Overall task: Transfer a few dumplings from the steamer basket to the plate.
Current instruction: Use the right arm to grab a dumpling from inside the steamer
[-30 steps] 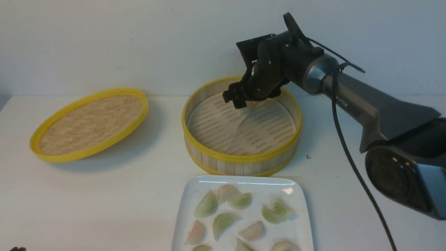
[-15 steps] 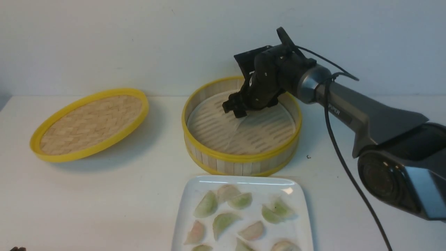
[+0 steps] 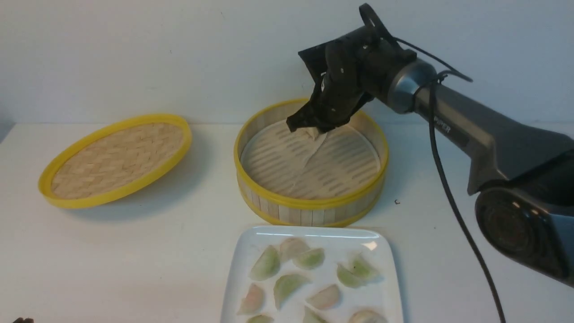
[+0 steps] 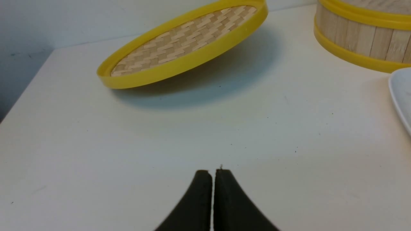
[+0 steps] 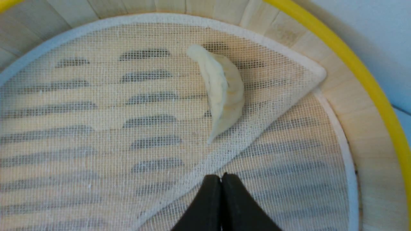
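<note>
The right pincer (image 5: pixel 221 176) was pressed shut on nothing, over the mesh liner (image 5: pixel 282 93) in the steamer basket (image 3: pixel 309 204). One cream dumpling (image 5: pixel 224 93) lay ungripped on the liner's folded corner, just beyond its tips. Other dumplings (image 3: pixel 287 285) sat on the plate (image 3: pixel 314 233) nearby. The left pincer (image 4: pixel 212 173) was closed too, empty, low over the bench (image 4: pixel 96 144).

In the front view the steamer basket (image 3: pixel 309 211) stands in the middle of the frame, the lid (image 3: pixel 116 159) at its left, the plate (image 3: pixel 309 232) with several dumplings (image 3: pixel 287 283) below it at the lower edge, and one dumpling (image 5: pixel 224 93) lies inside the basket on the folded liner (image 5: pixel 282 96).
</note>
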Robot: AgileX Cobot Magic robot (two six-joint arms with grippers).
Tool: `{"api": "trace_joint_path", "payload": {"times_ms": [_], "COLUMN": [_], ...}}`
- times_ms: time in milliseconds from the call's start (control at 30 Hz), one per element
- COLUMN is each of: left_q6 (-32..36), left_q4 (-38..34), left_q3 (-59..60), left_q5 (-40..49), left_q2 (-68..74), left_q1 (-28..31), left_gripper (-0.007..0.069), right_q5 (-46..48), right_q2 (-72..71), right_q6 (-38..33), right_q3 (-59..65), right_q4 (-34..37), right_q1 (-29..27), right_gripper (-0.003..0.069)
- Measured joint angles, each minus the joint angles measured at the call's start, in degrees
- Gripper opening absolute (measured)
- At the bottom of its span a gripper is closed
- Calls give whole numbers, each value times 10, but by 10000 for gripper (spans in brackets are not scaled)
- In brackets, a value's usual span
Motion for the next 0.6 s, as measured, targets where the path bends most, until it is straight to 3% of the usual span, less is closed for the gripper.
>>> {"api": "trace_joint_path", "payload": {"times_ms": [200, 400, 600], "left_q6": [0, 0, 0], "left_q4": [0, 0, 0], "left_q3": [0, 0, 0], "left_q5": [0, 0, 0], "left_q2": [0, 0, 0], "left_q1": [0, 0, 0], "left_gripper": [-6, -6, -6], "right_q5": [47, 3, -89], "right_q2": [-14, -12, 7], "right_q6": [-1, 1, 2], "right_q3": [0, 0, 0], "right_q4": [-10, -3, -3], "right_q1": [6, 7, 7], "right_gripper": [-13, -2, 111]}}
